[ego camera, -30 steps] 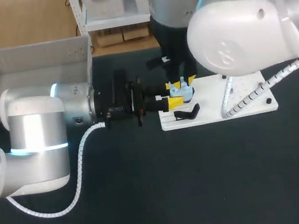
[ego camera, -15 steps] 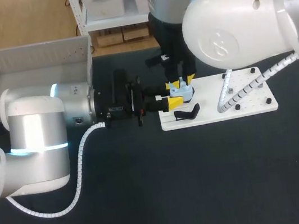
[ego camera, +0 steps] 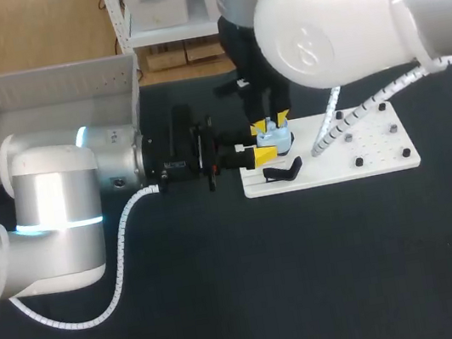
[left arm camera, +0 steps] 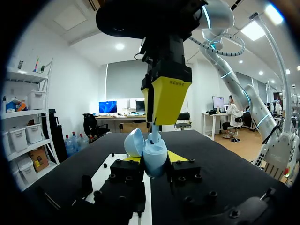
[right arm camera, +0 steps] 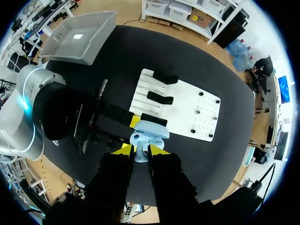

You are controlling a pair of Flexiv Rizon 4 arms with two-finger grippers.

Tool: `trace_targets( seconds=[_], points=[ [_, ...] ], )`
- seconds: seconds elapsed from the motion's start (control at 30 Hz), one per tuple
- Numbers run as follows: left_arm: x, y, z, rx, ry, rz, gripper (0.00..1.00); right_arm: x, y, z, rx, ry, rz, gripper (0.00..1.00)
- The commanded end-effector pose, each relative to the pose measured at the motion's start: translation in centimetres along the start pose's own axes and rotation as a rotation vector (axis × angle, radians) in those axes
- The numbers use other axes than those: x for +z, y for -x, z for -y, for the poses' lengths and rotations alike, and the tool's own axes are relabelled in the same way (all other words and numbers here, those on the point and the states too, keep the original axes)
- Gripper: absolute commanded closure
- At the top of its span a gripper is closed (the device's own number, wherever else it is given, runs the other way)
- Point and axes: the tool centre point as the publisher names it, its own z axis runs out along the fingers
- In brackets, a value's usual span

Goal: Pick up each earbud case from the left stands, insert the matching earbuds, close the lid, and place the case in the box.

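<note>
- Left gripper (ego camera: pixel 262 150): fingers clamped on the light blue earbud case (left arm camera: pixel 154 159), lid open, above the white board's (ego camera: pixel 370 155) left edge.
- Right gripper (right arm camera: pixel 139 150): pinches an earbud (left arm camera: pixel 153 136), touching the open case.
- Grey box (ego camera: pixel 41 87): far left corner.

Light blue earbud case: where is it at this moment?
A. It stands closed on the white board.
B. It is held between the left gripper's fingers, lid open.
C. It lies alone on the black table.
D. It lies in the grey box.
B: the left wrist view shows the earbud case, its lid open, clamped between the yellow tips of the left gripper, while the right gripper holds an earbud at its opening.
</note>
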Motion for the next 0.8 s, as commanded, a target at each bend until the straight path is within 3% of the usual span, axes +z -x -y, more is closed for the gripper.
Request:
trace_targets(
  seconds=[0.03, 0.8],
  points=[
    [0.04, -0.1, 0.17, 0.004, 0.007, 0.003, 1.0, 0.01, 0.16, -0.1, -0.002, -0.003, -0.003, 1.0],
    [0.04, -0.1, 0.17, 0.004, 0.007, 0.003, 1.0, 0.78, 0.27, -0.45, -0.01, 0.004, -0.021, 1.0]
  ],
)
